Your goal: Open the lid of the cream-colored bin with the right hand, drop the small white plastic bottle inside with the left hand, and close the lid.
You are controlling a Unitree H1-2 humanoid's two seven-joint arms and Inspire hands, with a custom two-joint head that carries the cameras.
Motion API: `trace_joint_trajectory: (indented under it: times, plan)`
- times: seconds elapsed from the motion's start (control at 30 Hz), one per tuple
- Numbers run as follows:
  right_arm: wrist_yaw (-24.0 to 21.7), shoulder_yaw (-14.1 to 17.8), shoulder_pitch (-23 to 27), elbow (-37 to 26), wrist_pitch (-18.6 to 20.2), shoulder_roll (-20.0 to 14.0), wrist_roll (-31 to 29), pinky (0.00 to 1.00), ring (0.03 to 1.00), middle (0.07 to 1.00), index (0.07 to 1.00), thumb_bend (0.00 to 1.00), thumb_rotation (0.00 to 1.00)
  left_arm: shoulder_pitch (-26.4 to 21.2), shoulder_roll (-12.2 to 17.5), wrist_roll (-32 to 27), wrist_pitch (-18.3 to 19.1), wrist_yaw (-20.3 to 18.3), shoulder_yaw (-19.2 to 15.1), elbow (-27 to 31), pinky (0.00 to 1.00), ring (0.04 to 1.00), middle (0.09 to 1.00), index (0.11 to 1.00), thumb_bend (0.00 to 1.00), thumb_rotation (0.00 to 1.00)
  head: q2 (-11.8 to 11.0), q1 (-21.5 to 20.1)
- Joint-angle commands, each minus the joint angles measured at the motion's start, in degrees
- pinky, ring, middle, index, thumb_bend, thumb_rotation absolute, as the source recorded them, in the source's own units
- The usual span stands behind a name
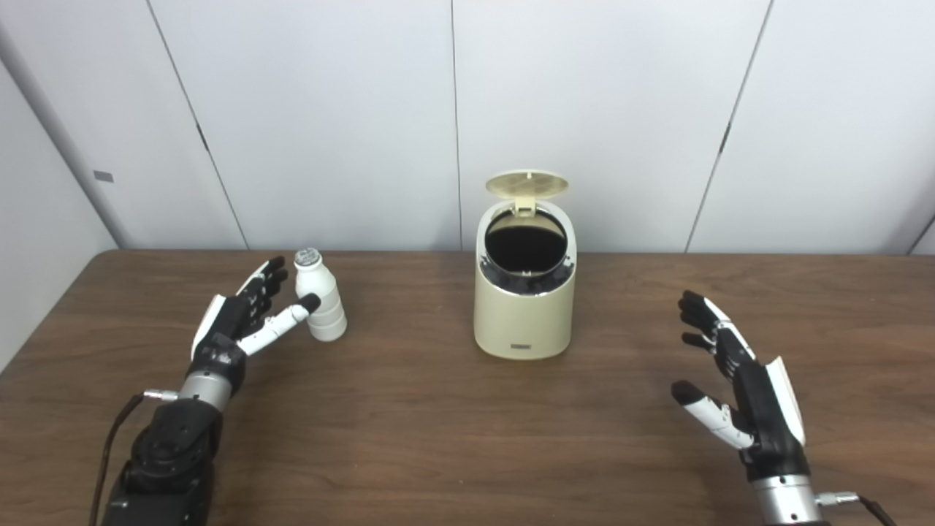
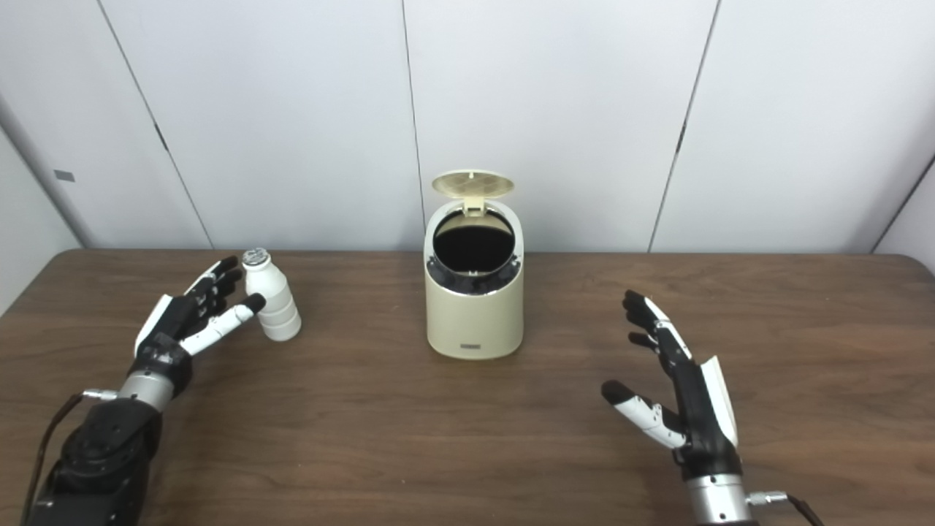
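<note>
Your right hand (image 1: 738, 380) hovers nearest, fingers spread, empty. Your left hand (image 1: 245, 314) is open beside the upright bottle (image 1: 320, 305); contact unclear. The bin (image 1: 523, 307) has its lid (image 1: 527, 185) up, inside dark.

A dark brown wood-grain table (image 1: 453, 438) filled the lower half of the view, its far edge running straight below the wall. Behind it stood a pale grey-white panelled wall (image 1: 329, 109), divided by thin dark seams, some vertical and some slanting. A small grey tag (image 1: 103, 176) sat on the left panel. The light was even and soft.
</note>
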State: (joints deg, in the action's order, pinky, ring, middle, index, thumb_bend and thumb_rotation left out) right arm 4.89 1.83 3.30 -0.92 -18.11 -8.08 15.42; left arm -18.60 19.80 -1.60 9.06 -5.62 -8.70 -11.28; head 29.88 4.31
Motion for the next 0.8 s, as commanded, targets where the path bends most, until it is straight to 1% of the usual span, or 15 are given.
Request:
trace_joint_trajectory:
  times: [0.0,0.17,0.3,0.4,0.53,0.67,0.77]
  plan:
    - [0.9,-0.2,-0.1,-0.1,-1.3,0.5,0.5,0.78,0.857,0.868,0.874,0.89,0.81,-3.7,1.4,-0.1,-1.2,0.4,-0.5,0.4,0.99,0.972,0.945,0.962,1.0,0.47,0.1,0.0]
    - [1.1,-0.2,0.0,0.4,-1.8,0.5,0.4,0.78,0.859,0.869,0.875,0.89,0.8,-6.0,2.3,0.5,-1.6,0.0,0.1,-2.7,0.99,0.981,0.962,0.976,1.0,0.46,0.0,-0.2]
    - [1.0,-0.3,-0.1,-0.2,-1.2,0.7,0.3,0.78,0.86,0.866,0.871,0.89,0.8,-7.6,2.6,1.2,-1.7,-0.2,1.0,-4.5,0.99,0.99,0.975,0.989,1.0,0.45,-0.2,-0.3]
    - [1.0,-0.3,-0.2,-0.4,-1.0,0.8,0.4,0.78,0.861,0.869,0.871,0.89,0.8,-8.4,2.6,2.6,-1.6,0.3,1.8,-5.3,0.96,0.977,0.967,0.979,1.0,0.47,-0.3,-0.4]
    - [0.9,-0.3,-0.2,0.0,-1.3,1.0,-0.2,0.79,0.865,0.873,0.874,0.89,0.78,-9.5,2.7,3.4,-1.9,0.3,2.7,-6.8,0.96,0.982,0.976,0.985,1.0,0.46,-0.4,-0.7]
    - [0.8,-0.3,-0.2,0.1,-1.0,1.0,-0.4,0.82,0.88,0.879,0.883,0.9,0.79,-10.6,2.7,4.6,-2.5,0.7,3.6,-8.3,0.92,0.956,0.959,0.971,1.0,0.47,-0.4,-0.7]
    - [1.3,-0.3,-0.1,0.4,-1.7,1.0,0.4,0.79,0.868,0.873,0.88,0.89,0.8,-11.1,2.3,4.4,-2.2,0.5,3.7,-8.6,0.92,0.953,0.957,0.969,1.0,0.45,-0.5,-0.8]
